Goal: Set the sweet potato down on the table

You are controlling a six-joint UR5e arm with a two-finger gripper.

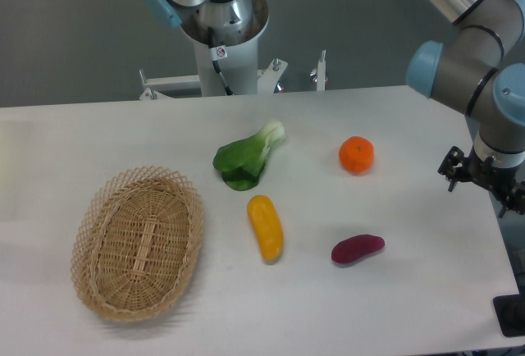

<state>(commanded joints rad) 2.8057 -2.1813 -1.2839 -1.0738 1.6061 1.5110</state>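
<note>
You see the sweet potato [358, 249] lying flat on the table [426, 307], right of the yellow vegetable [266, 227] and below the orange [357, 154]. The gripper [480, 177] hangs at the table's right edge, well apart from the potato, holding nothing you can see; its jaws stand fully open. A wicker basket [138, 243] sits at left, with bok choy [248, 157] near the centre.
</note>
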